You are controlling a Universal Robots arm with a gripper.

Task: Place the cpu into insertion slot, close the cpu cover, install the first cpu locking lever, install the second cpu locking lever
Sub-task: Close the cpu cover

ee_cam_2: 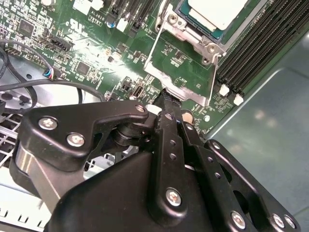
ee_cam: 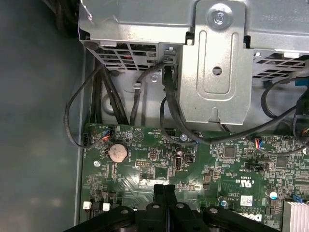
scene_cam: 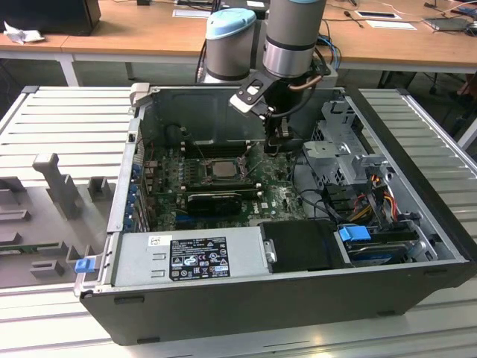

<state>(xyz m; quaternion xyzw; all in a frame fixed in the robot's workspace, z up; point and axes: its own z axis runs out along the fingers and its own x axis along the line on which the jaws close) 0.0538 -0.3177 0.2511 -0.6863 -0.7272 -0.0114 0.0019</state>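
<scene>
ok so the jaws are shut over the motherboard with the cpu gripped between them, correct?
Not quite. The gripper does have its jaws shut over the motherboard, but the cpu is not between them. It lies in its socket on the board, apart from the gripper, silver top up. The second wrist view shows this, and the exterior view agrees.

Setting: a robotics laboratory or test workshop. Indicators: an industrial robot arm point(scene_cam: 294, 37) reaches into an opened desktop computer case point(scene_cam: 298, 298). The case lies on a ribbed aluminium table point(scene_cam: 59, 112), with grey moulded fixtures point(scene_cam: 63, 186) beside it. Wooden office desks point(scene_cam: 134, 33) stand behind, carrying loose papers point(scene_cam: 192, 13).
</scene>
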